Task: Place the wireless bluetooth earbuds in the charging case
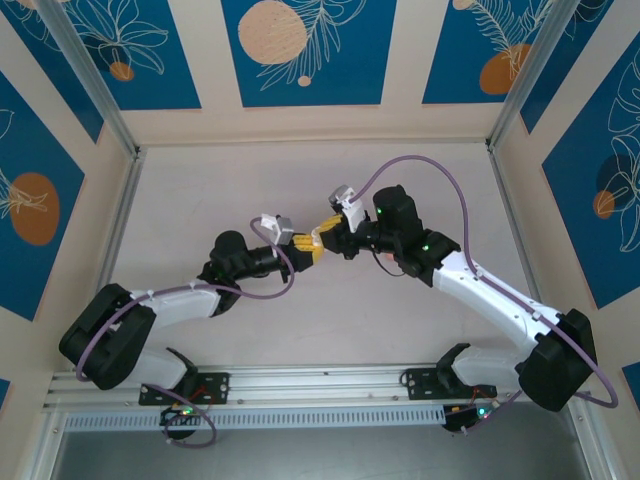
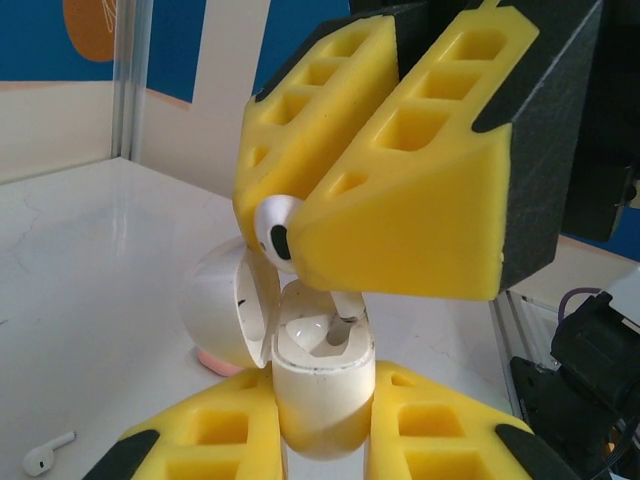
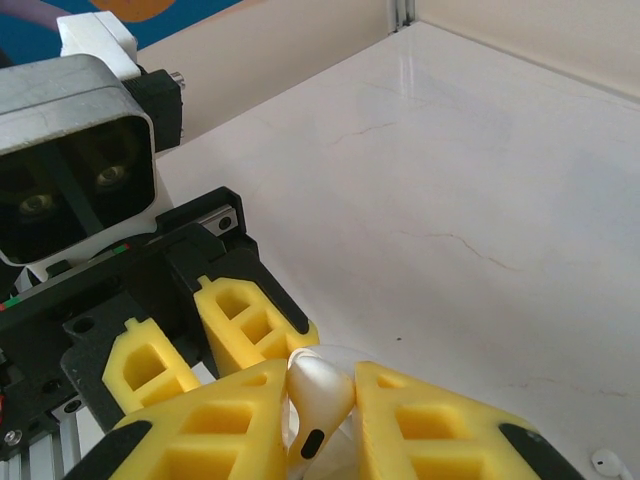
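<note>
**Earbud above open charging case**

White charging case upright in left pincer, lid hinged open leftward. Just over its opening, white earbud pinched in right pincer. Second earbud loose on worktop, lower left.

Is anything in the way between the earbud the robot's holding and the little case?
Nothing visible. The earbud, pinched in the right gripper, hangs right above the open charging case held by the left gripper. The lid is swung aside, clear of the opening.
</note>
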### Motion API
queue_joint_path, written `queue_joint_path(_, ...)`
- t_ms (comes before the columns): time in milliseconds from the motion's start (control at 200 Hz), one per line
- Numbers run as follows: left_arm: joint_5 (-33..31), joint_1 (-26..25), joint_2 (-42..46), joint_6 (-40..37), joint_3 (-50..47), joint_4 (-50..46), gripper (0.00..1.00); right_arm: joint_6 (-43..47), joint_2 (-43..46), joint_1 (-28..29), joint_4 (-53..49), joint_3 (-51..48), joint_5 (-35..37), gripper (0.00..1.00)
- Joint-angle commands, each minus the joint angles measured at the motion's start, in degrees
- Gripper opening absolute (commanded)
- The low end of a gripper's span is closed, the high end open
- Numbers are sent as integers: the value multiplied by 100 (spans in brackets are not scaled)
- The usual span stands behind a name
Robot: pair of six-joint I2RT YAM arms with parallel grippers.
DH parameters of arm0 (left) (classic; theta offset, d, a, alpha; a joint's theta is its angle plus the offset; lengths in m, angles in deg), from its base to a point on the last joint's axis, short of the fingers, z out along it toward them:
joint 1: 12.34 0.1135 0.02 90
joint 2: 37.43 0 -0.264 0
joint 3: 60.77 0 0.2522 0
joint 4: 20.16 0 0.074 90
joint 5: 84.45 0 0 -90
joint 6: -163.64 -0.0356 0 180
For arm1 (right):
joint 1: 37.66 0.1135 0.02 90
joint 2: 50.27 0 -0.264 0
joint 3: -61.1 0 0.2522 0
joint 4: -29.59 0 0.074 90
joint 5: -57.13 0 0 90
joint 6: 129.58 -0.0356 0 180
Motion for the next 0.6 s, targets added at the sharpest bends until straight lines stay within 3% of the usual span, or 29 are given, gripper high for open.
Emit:
queue_joint_path(0,124,-84,62,90,57,551,18,10,46,8,13,-136,258,22)
queue_joint_path(595,-75,-81,190,82,58,679,18,63,95,170,-136,-321,215,22)
